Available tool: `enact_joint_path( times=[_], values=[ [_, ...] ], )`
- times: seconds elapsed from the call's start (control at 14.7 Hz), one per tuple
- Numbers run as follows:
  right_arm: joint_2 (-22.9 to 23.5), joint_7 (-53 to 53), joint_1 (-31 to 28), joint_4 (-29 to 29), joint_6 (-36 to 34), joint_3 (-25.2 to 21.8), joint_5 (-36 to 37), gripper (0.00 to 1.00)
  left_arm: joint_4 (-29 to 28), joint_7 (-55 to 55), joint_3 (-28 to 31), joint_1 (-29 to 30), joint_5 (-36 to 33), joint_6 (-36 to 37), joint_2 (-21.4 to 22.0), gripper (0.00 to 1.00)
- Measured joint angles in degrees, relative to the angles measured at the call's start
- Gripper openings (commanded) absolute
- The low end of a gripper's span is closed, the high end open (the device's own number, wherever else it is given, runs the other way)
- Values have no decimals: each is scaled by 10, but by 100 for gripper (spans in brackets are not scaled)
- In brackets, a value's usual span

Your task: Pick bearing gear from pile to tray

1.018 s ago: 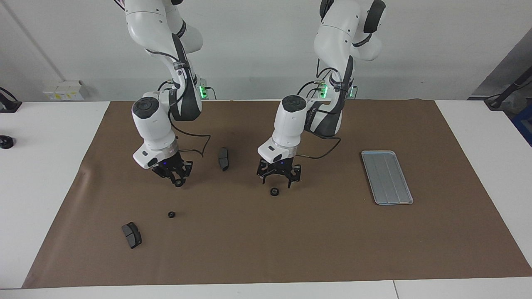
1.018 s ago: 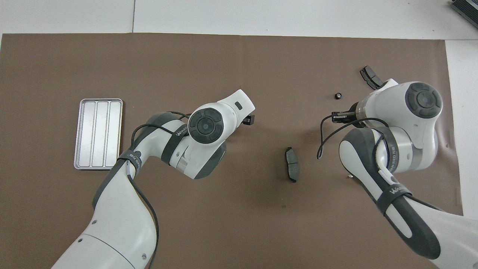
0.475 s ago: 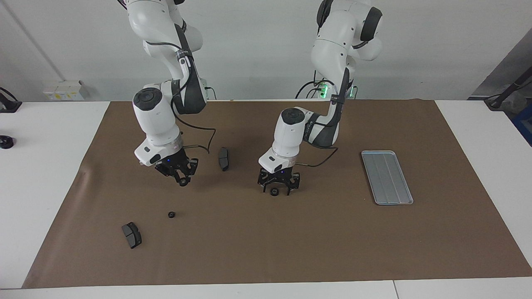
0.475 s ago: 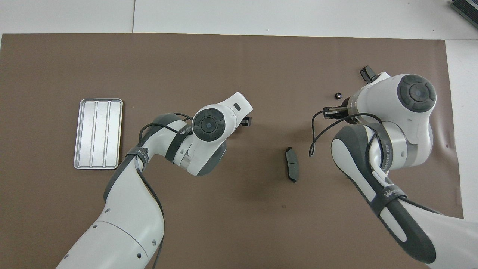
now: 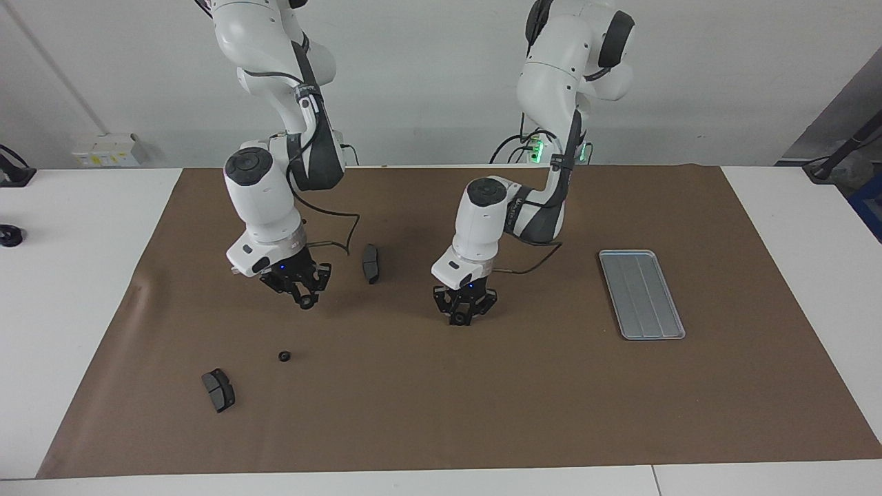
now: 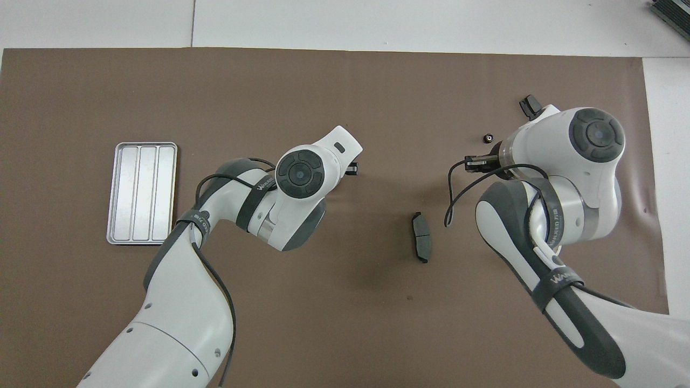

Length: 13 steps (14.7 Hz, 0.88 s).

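Left gripper [image 5: 457,319] down at mat, jaws closed around small black gear [image 5: 457,320] mid-table. Tray [image 5: 641,294] well apart, toward left arm's end. Right gripper [image 5: 304,301] raised, jaws closed on a small part, waiting.

Two fixed cams. Facing cam: high, across the table from the robots, looking back at them and down; wide enough to take in the whole brown mat [image 5: 482,413], both arm bases and the wall. Overhead cam: above the robots' end, looking forward and steeply down, closer in, mat [image 6: 323,81] cropped at the near edge. Views are half a turn apart. Shared: mat, tray [image 5: 641,294] [image 6: 141,192]; the brake pad farthest from the tray is probably mostly hidden overhead.
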State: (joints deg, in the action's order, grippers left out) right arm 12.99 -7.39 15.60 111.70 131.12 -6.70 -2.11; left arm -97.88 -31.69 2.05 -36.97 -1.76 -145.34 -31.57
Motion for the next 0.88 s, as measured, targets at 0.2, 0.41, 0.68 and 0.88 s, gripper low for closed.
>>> enact_joint_path(
  times=[0.2, 0.41, 0.68, 0.88],
  values=[
    [0, 0, 0, 0, 0, 0, 0, 0, 1, -1, 4, 6, 0, 54, 18, 0],
    [1, -31, 20, -8, 3, 2, -11, 0, -11, -2, 9, 37, 0, 110, 60, 0],
    [23, -141, 108, -57, 24, 6, -12, 0, -89, 24, 12, 123, 0, 123, 146, 0],
    [81, -222, 160, -128, 29, 7, -12, 0, -140, 70, 13, 198, 0, 123, 189, 0]
  ],
)
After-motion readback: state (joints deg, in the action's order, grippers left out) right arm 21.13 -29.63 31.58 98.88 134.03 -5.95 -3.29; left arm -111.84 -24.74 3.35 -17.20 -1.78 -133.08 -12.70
